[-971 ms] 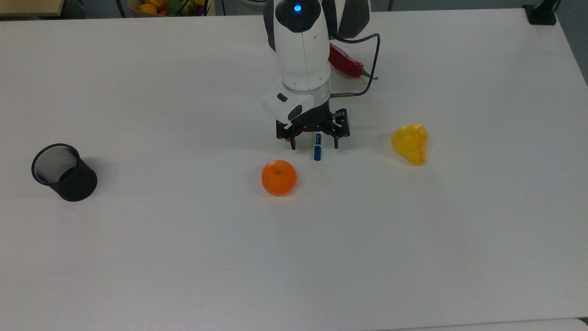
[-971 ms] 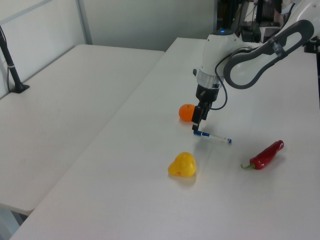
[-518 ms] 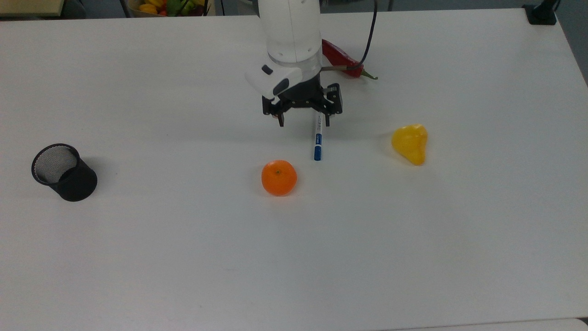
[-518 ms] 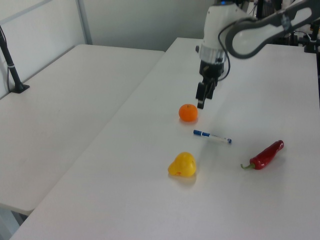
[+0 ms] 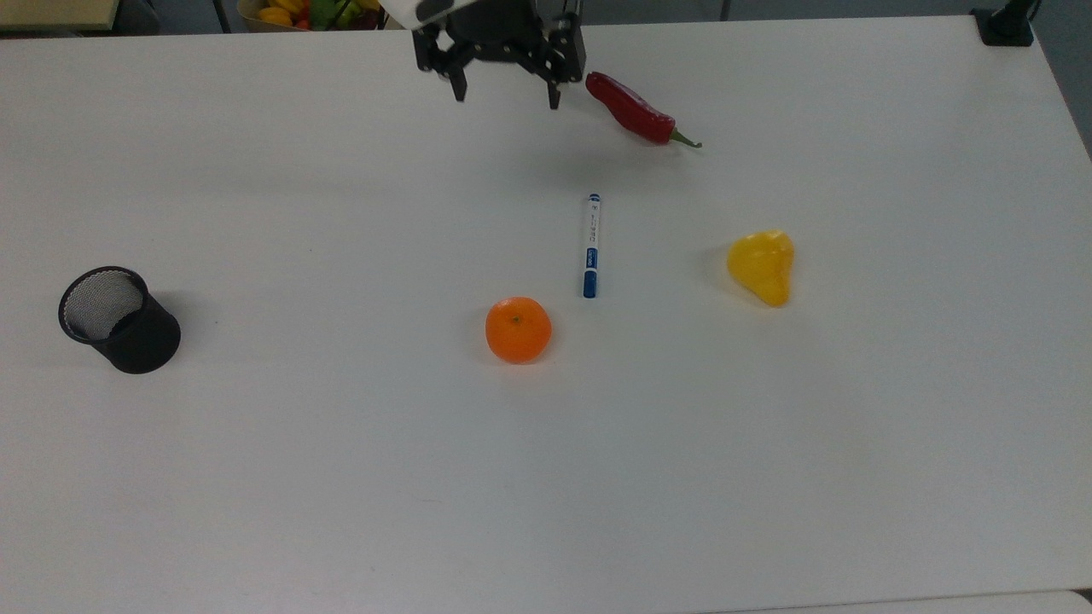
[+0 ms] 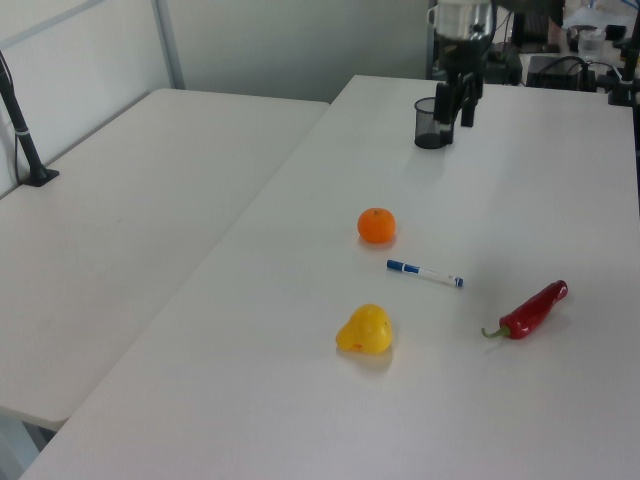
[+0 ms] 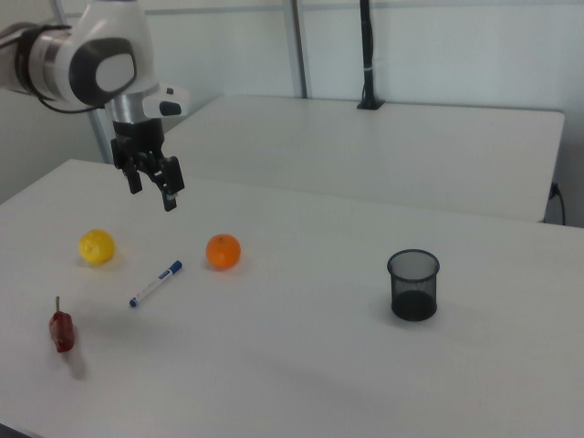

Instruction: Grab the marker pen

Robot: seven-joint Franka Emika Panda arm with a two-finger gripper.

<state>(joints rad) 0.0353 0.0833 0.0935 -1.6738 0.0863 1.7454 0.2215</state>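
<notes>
The gripper [image 5: 507, 92] hangs well above the white table [image 5: 341, 477] with its fingers spread apart, holding nothing. The marker pen [image 5: 590, 246] lies flat between the orange [image 5: 518, 329] and the yellow pepper [image 5: 762, 265] in the top view. Its blue barrel print cannot be read.

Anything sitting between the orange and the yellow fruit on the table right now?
Yes. In the top view the marker pen lies on the table between the orange and the yellow fruit, its blue cap toward the orange, touching neither.
</notes>
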